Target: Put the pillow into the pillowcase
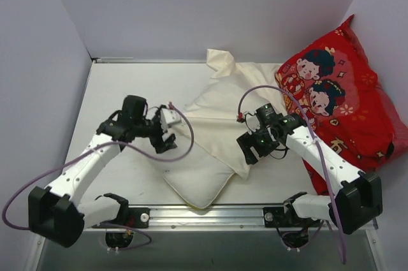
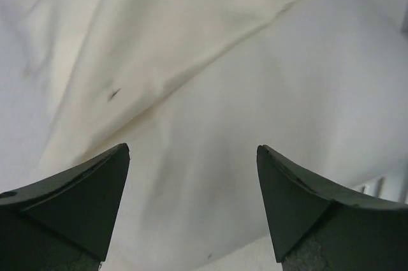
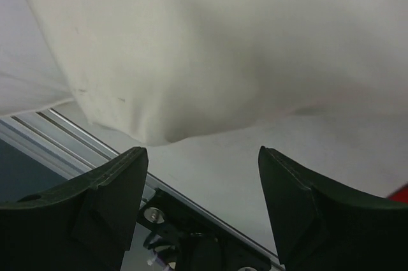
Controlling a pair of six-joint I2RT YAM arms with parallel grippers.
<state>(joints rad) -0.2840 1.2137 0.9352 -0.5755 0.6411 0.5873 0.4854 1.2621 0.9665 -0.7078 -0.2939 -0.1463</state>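
Both pincers spread, pillow part-sleeved at mid-table

- Left: left gripper [image 1: 167, 136] hangs well above the left flank of the bedding, jaws spread wide, nothing between them. Its wrist view looks down on cream cloth running diagonally over whiter cloth; neither fingertip touches fabric as far as I can tell
- Centre: pillowcase [image 1: 226, 95] lies crumpled on the table [image 1: 127, 92], a loose flap pointing at the back wall. The pillow [image 1: 199, 182] shows as the whiter, plumper near end, with a thin yellow seam at its tip just short of the front rail [image 1: 210, 215]. It seems the far part sits inside the sleeve and the near end is still bare; exact depth cannot be told
- Right: right gripper [image 1: 250, 150] sits just beside the right flank, jaws likewise apart and empty; its wrist view shows a soft bulge of cloth above the fingertips. Red cushion [image 1: 344, 99] leans in the far right corner, clear of the work

Handling, my judgement: pillow is light, squashy, gives no resistance to push; case is thin, sleek, likely slips and bunches. Best hold is a pinch on the case's open hem at either flank, single layer only, drawing it toward the near end
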